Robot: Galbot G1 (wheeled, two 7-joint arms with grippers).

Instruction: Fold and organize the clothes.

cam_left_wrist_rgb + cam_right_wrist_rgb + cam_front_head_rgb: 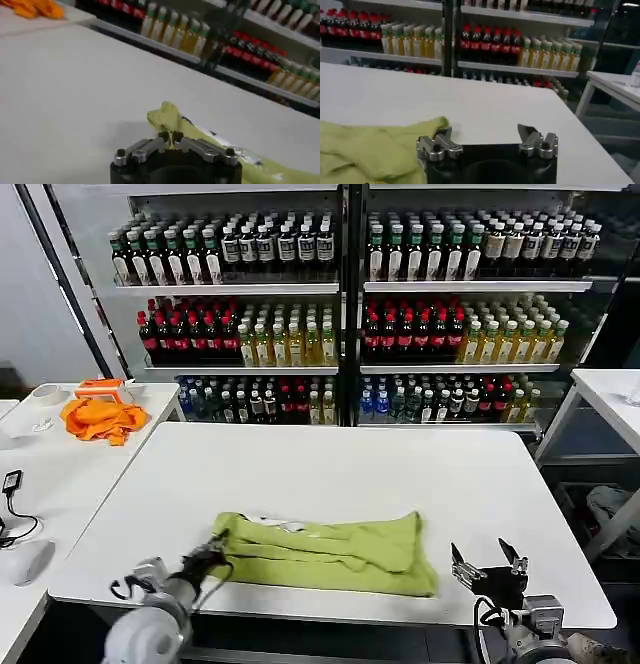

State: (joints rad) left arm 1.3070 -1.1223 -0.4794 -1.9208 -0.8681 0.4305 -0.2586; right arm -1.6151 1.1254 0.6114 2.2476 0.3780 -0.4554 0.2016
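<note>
Here the left end effector (pixel 212 556) pinches the soft, rumpled T-shirt (pixel 330 551).

Bright, even light; shelves (pixel 240 45) blurred behind.

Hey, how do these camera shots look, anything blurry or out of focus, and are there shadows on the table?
Head view: evenly lit, sharp except for the motion-blurred left arm; the T-shirt throws only a faint shadow on the white table. Left wrist view: the bottle shelves are soft and smeared, while the left gripper pinching the shirt is crisp, with a soft shadow beside it. Right wrist view: the right gripper is sharp, its fingers apart; the shelves are mildly soft.
</note>
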